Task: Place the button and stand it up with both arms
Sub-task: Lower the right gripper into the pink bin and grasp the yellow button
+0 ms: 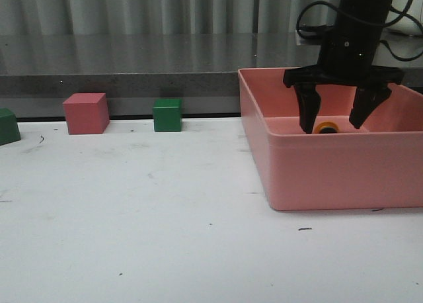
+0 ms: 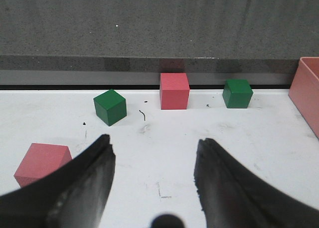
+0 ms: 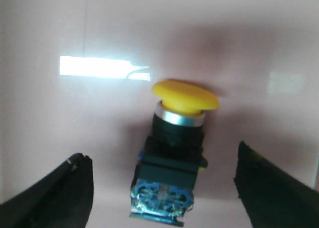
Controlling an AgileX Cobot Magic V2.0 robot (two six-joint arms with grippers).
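The button [image 3: 172,153] lies on its side on the floor of the pink bin [image 1: 330,167]: yellow mushroom cap, silver ring, black collar, dark base with blue and clear parts. In the front view its yellow cap [image 1: 326,127] and some of its dark body show above the bin's front wall. My right gripper [image 1: 334,126] hangs open inside the bin, one finger on each side of the button, not touching it; in the right wrist view [image 3: 162,188] the button lies between the fingers. My left gripper [image 2: 153,161] is open and empty over the white table; it is out of the front view.
A pink cube [image 1: 86,113] and a green cube [image 1: 167,114] stand at the table's back edge, another green cube [image 1: 8,126] at far left. The left wrist view shows two pink cubes [image 2: 174,91] [image 2: 42,162], two green cubes [image 2: 110,106] [image 2: 237,93] and the bin's corner [image 2: 308,91].
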